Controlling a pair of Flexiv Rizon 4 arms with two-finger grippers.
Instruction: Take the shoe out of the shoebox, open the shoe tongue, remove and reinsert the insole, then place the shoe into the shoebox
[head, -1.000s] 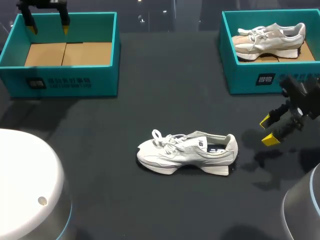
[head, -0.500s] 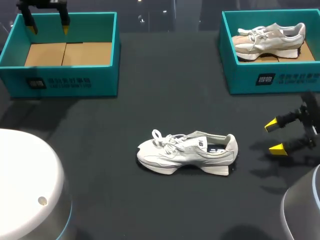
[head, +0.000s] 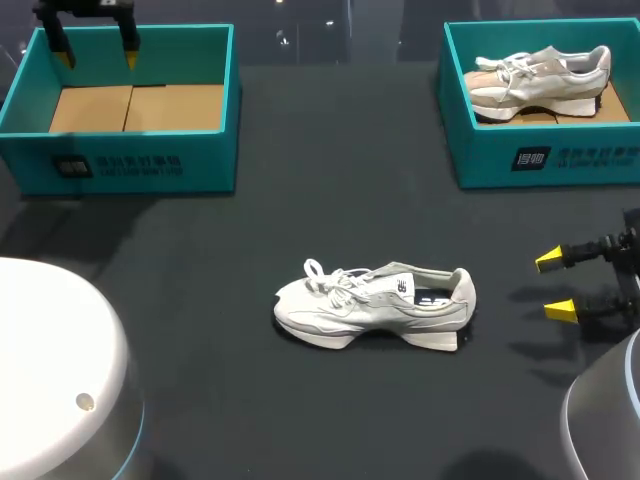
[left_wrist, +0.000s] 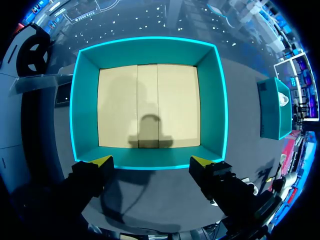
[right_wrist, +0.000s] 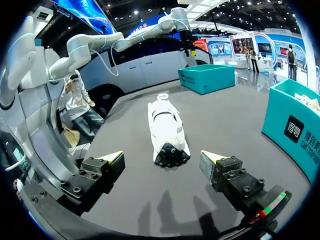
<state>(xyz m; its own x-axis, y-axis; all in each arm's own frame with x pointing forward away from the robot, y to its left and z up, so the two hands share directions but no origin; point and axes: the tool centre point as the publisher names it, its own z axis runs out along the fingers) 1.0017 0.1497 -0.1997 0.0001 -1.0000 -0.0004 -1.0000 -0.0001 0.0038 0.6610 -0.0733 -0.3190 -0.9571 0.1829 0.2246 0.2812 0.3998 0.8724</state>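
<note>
A pale grey sneaker (head: 372, 305) stands on its sole in the middle of the dark table, toe toward the left, its heel facing my right arm. My right gripper (head: 554, 285) is open to the right of the heel and well apart from it. In the right wrist view the shoe (right_wrist: 167, 131) lies straight ahead of the open right gripper (right_wrist: 161, 159), heel nearest. My left gripper (head: 96, 58) hangs open over the back of the empty teal shoebox (head: 130, 160) at the far left. In the left wrist view the left gripper (left_wrist: 151, 161) is above that shoebox (left_wrist: 148, 50), whose cardboard floor is bare.
A second teal shoebox (head: 560, 155) stands at the back right and holds another pale sneaker (head: 540, 75). In the right wrist view this box (right_wrist: 295, 130) is at the far right edge.
My right gripper has drawn back to the right, away from the shoe, and turned so both tips point left. The shoe and the left arm have not moved.
</note>
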